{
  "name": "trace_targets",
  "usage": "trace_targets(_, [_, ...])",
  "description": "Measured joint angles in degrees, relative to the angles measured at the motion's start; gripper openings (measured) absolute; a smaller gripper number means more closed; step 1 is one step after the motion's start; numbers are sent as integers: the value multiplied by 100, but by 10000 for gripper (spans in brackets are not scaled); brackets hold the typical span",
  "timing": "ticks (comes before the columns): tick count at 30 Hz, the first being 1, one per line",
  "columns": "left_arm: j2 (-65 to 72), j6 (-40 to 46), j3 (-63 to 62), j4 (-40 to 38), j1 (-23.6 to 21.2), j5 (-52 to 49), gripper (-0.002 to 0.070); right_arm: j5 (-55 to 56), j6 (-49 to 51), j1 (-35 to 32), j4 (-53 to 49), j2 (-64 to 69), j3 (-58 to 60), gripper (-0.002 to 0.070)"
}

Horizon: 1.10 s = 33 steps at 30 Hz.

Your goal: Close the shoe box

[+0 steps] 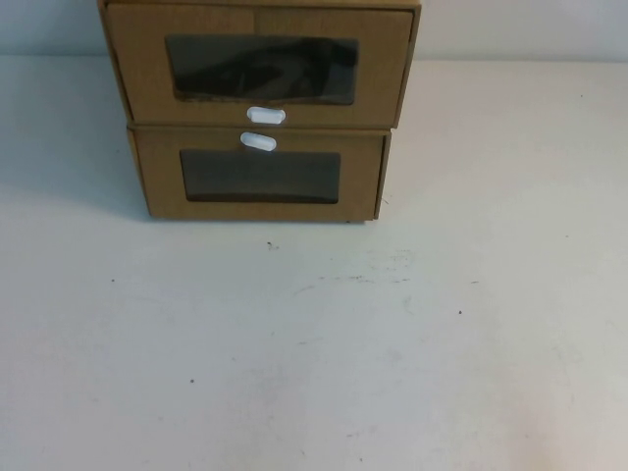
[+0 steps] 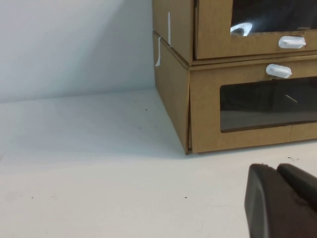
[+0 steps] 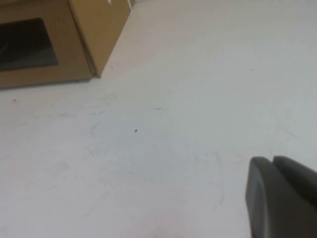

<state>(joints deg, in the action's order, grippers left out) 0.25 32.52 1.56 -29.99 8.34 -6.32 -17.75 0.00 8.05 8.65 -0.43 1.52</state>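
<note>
Two brown cardboard drawer boxes stand stacked at the back of the white table. The upper one is the shoe box (image 1: 260,74), with a wide clear window and a white pull tab (image 1: 266,115) below it. Its drawer front sits about level with the box below; I cannot tell whether it is fully in. It also shows in the left wrist view (image 2: 213,34). My left gripper (image 2: 275,168) is shut and empty, low over the table in front of the stack's left corner. My right gripper (image 3: 271,159) is shut and empty, over bare table to the stack's right. Neither gripper shows in the high view.
The lower box (image 1: 260,182) has a narrower window and its white tab (image 1: 258,141) above it; it also shows in the right wrist view (image 3: 44,44). The white table (image 1: 314,343) stretches bare in front of the stack. A pale wall stands behind.
</note>
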Motion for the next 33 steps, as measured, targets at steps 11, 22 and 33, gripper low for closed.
trace_targets(11, [0, 0, 0, 0, 0, 0, -3, -237, -667, -46, 233, 0, 0, -13])
trace_targets(22, [0, 0, 0, 0, 0, 0, -3, -237, -687, -46, 246, 0, 0, -13])
trace_targets(33, [0, -104, 0, 273, 0, 167, -3, -237, -692, -46, 254, 0, 0, -13])
